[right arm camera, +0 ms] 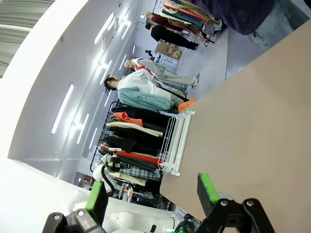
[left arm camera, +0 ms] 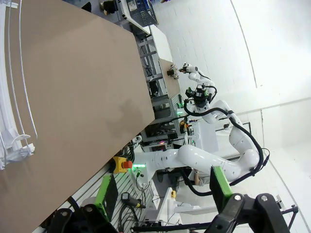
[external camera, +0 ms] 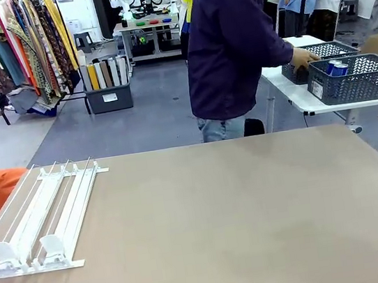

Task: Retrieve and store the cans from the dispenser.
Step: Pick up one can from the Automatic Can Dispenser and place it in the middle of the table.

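The dispenser (external camera: pixel 41 218) sits at the lower left of the front view, lanes bare, white stops at its near end, on the brown table (external camera: pixel 243 225). Over at the upper right, the person's hand (external camera: pixel 302 59) is in a dark mesh basket (external camera: pixel 356 79) on a white side table, blue cans (external camera: pixel 337 68) showing in another, nearer basket. Left gripper (left arm camera: pixel 163 191) at the bottom of its own view, jaws spread wide, nothing between the green pads. Right gripper (right arm camera: pixel 153 196) likewise wide apart and holding nothing.
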Motion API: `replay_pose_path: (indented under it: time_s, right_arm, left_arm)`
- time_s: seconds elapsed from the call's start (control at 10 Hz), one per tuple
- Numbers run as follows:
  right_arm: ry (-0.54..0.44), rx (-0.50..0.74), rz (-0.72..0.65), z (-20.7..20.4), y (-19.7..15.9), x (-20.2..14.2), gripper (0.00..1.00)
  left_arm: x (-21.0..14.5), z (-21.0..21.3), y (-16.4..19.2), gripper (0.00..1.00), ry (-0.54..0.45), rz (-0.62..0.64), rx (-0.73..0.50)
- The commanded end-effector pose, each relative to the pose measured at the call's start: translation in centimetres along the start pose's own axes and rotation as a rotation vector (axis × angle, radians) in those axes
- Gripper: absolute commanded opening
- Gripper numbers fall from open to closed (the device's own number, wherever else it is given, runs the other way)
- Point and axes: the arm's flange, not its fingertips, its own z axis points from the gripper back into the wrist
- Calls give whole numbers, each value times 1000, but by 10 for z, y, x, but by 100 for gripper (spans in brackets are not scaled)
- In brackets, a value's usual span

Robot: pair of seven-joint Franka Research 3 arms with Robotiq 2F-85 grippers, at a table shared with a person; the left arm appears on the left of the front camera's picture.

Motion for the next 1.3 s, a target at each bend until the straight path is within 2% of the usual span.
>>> replay_pose_path:
  time_s: [0.0,1.2]
  right_arm:
    - [-21,20,6,-3,4,5,100]
    - [-21,20,6,-3,4,5,100]
  left_arm:
    - [1,-1,-3,100,-11,-8,-17]
    - [1,-1,-3,100,-11,-8,-17]
